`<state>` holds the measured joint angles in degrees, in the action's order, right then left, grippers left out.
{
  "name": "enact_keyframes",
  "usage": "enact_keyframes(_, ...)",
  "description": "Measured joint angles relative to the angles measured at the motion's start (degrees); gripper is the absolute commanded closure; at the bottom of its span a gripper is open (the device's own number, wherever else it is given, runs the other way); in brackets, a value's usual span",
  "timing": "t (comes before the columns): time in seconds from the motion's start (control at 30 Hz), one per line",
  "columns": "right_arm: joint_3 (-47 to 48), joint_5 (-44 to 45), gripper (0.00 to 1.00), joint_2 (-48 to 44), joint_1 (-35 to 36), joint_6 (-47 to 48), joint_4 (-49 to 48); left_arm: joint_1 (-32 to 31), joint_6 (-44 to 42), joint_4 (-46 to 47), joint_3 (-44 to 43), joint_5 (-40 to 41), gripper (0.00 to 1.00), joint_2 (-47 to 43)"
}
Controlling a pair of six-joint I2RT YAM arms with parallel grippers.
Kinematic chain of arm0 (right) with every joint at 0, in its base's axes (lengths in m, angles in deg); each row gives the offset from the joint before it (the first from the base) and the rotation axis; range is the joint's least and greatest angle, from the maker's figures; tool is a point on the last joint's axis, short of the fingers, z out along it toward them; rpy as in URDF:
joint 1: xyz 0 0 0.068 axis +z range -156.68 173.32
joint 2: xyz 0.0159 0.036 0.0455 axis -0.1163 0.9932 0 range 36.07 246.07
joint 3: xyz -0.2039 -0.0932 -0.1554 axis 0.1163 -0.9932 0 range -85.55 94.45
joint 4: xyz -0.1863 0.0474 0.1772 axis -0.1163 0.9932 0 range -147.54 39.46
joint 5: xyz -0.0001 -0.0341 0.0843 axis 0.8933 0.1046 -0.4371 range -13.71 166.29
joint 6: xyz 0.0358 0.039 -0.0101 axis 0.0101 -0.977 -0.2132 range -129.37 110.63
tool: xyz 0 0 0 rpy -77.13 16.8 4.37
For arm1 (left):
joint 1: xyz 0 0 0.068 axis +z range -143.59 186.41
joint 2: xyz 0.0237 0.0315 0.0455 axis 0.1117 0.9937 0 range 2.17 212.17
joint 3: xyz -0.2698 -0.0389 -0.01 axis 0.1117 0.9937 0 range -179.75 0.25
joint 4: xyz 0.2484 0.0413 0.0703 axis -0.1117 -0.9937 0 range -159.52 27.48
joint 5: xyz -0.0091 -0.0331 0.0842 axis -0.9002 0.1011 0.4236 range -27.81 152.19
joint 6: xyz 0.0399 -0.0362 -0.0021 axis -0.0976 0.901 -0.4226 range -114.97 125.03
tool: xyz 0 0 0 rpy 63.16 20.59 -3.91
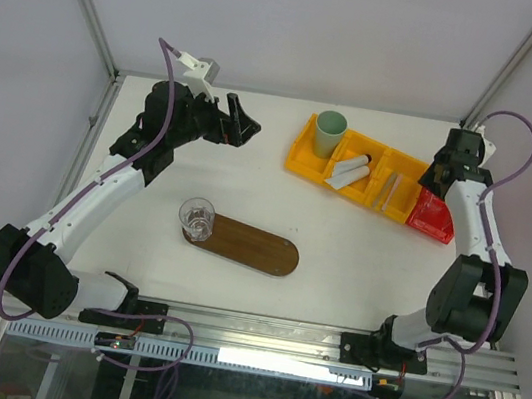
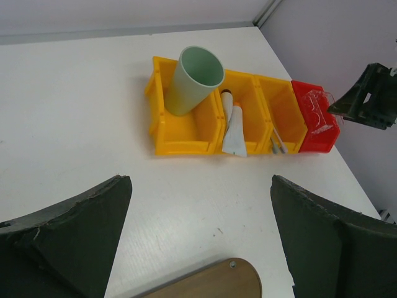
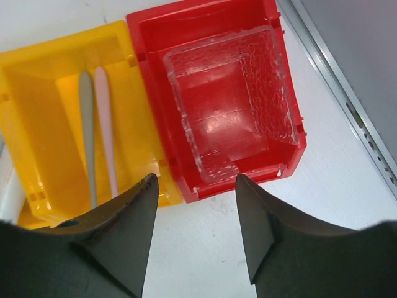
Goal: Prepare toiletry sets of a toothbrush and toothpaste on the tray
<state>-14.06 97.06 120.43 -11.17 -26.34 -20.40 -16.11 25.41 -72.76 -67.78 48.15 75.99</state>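
Two brushes [image 3: 87, 136], one grey and one pinkish, lie side by side in the end compartment of the yellow bin [image 3: 37, 81]. They sit below the right gripper [image 3: 192, 230], off to its left. Straight under it is the red bin [image 3: 205, 25] with a clear plastic insert [image 3: 273, 81]. Its jaws are parted with nothing between them and touch nothing.

White tubes [image 1: 352, 170] lie one compartment further to its left, with the mint cup [image 1: 330, 134] beyond those. The left gripper [image 1: 240, 123] is spread wide, empty and high, with the bin well ahead of it. The tray [image 1: 258, 251] is below it and nearer the front edge of the table, with a glass [image 1: 197, 217] standing on one end. No brush or tube is on the tray, so no set is made yet.

Handling is a guess. The brushes look light, stiff, thin and probably slick, and they lie flat close together, so there is a risk of pinching both. Best to come straight down and close across one shaft at the thicker handle part. The tubes look light and soft and would squash. Better to grip gently across the body near the cap shoulder, not the flat crimped tail.
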Motion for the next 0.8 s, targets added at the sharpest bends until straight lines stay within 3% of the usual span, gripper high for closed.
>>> enact_keyframes(0.33, 0.5, -9.9, 0.64, 4.68, -7.06, 2.69, -2.21, 0.0, 0.07, -0.48, -0.24, -0.04, 0.01, 0.0)
enact_keyframes(0.8, 4.94, -16.31, 0.82, 12.61, -8.59, 4.09, -4.55, 0.0, 0.07, -0.5, -0.26, -0.02, 0.01, 0.02)
